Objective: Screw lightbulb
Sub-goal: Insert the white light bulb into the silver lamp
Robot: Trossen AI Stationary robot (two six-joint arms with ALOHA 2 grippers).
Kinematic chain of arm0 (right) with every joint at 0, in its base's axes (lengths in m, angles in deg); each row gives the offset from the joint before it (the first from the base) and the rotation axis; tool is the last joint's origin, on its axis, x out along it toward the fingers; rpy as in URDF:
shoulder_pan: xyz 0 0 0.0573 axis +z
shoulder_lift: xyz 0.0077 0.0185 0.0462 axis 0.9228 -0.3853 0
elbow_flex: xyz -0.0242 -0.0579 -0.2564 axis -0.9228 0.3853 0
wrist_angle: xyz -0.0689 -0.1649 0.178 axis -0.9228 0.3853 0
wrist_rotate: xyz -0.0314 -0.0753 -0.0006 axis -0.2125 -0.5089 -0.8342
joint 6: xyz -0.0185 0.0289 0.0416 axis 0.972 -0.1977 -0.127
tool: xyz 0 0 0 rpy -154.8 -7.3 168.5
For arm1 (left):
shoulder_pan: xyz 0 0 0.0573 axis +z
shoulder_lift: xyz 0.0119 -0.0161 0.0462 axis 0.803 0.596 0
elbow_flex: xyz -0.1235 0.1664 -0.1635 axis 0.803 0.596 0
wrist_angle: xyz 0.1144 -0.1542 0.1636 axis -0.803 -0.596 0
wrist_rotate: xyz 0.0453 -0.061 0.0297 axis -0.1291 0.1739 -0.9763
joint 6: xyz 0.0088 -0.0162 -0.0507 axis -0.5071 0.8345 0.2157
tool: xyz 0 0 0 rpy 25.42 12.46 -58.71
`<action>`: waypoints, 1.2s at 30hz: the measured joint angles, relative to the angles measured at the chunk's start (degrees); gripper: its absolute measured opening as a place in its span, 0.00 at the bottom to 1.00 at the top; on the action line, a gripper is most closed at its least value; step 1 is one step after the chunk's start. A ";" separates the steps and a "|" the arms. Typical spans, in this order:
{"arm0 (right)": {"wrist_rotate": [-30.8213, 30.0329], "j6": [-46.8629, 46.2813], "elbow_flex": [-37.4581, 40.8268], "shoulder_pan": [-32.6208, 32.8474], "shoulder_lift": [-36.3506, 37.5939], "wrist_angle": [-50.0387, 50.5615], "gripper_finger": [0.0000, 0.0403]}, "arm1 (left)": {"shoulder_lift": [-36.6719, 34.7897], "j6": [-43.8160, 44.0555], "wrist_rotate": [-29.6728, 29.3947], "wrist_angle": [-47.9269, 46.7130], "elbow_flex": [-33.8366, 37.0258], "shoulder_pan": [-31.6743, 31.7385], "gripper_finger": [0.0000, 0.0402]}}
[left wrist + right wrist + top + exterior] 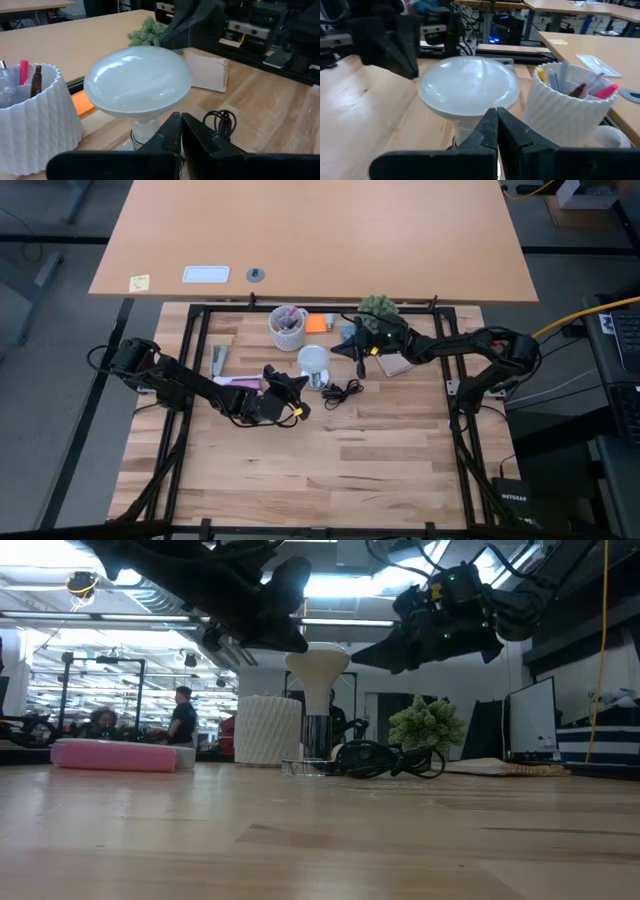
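Wooden table [300, 460], white cup [288, 327], pink block [115, 755], black cord [345, 391], small plant [378, 307]

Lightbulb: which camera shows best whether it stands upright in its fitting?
The low view: the lightbulb shows side-on, upright on the silvery fitting. The high view shows mainly its round top; both wrist views show its dome from close above.

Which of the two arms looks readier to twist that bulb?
Hard to call, perhaps the left. Its claw hangs just beside the lightbulb, shut. The right claw is a little farther off on the other side, also shut. Neither touches the lightbulb; either must open first.
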 joint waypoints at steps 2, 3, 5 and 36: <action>0.21 0.00 0.00 0.70 0.00 -0.25 0.01 | 0.00 -0.04 0.02 -0.08 0.00 0.29 0.01; 0.25 0.00 0.00 1.02 0.00 -0.32 0.01 | 0.00 -0.02 0.00 -0.06 0.00 0.45 0.01; 0.27 0.10 0.00 2.03 0.00 -0.38 0.01 | 0.00 -0.02 -0.02 -0.10 0.00 0.92 0.01; -2.79 0.49 0.00 13.40 5.70 -1.01 0.01 | 0.00 4.65 -1.44 -2.97 0.00 -4.84 0.01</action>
